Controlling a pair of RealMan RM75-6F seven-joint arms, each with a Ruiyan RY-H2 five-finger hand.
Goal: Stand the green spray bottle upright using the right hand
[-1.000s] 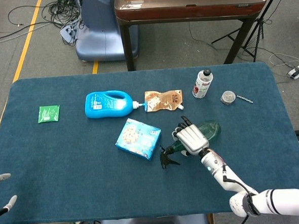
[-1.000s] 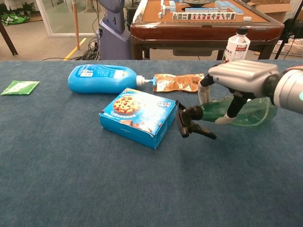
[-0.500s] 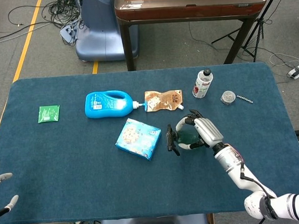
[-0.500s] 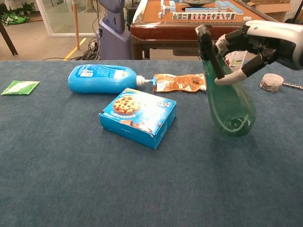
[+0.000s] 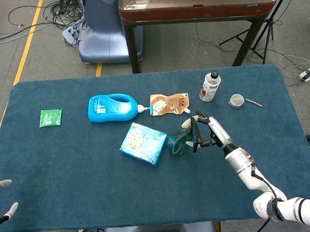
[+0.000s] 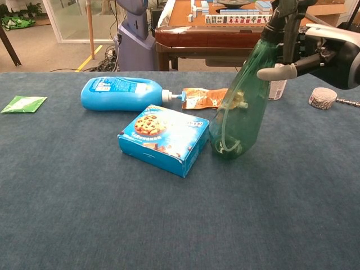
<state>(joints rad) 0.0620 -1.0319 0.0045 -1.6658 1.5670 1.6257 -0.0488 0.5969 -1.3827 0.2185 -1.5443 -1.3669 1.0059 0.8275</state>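
Gripping the green bottle [image 6: 243, 104] near its neck, right hand [image 6: 315, 50] tilts it.
Its base touches the table [image 6: 84, 214] beside the cookie box [image 6: 164, 138].

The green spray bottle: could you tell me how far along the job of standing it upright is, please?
The green spray bottle is off its side, base on the table beside the cookie box. The right hand grips its neck, and it leans, top toward that hand. What remains: straighten it and let go.
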